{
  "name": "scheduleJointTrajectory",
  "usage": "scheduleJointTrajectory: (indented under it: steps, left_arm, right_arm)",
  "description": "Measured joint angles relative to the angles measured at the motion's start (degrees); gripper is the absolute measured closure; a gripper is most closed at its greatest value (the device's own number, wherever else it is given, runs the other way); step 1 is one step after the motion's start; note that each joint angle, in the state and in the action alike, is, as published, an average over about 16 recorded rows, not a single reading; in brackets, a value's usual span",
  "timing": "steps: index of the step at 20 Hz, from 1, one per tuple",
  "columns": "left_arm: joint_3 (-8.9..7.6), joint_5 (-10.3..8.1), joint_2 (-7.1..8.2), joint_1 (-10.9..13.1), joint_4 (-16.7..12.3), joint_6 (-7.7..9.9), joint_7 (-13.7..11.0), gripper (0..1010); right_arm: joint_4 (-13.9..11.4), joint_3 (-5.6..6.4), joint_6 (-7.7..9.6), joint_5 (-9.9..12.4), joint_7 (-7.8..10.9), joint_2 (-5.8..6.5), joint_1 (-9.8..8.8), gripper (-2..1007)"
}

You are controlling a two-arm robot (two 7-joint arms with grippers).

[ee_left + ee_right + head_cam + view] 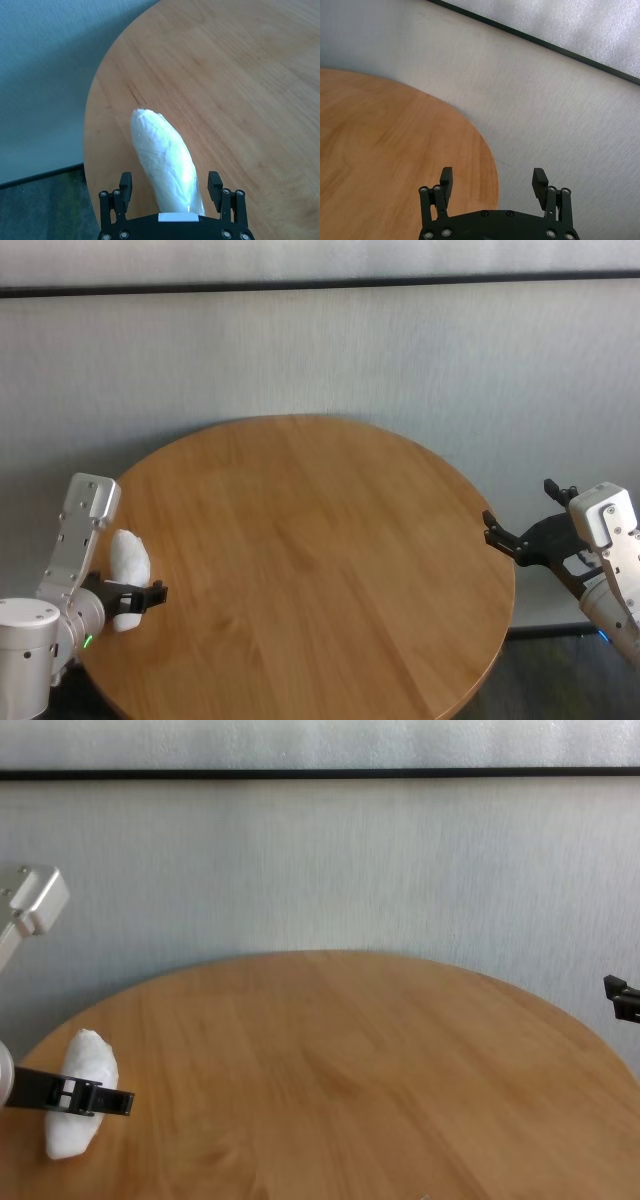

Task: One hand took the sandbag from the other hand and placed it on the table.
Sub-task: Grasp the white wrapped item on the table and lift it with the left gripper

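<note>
- The left gripper (135,592), its fingers open around the white sandbag (128,565), has it resting on the tabletop (320,570).
- The right gripper (520,538) waits beside the rim, fingers apart.

The place looked like a bare test room or lab corner rather than a home. A round wooden table (300,540) stood close against a plain pale grey wall (320,350) crossed by a thin dark horizontal strip (320,285). Dark carpet-like floor (45,200) showed beyond the table's left edge. The only furnishing visible was the table.
</note>
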Motion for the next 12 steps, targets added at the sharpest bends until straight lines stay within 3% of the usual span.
scheduleJointTrajectory:
  steps: [12]
  left_arm:
    - [-0.28, 1.01, -0.42, 0.02, -0.15, 0.71, 0.16, 10]
  right_arm:
    - [0.00, 0.00, 0.00, 0.00, 0.00, 0.00, 0.00, 4]
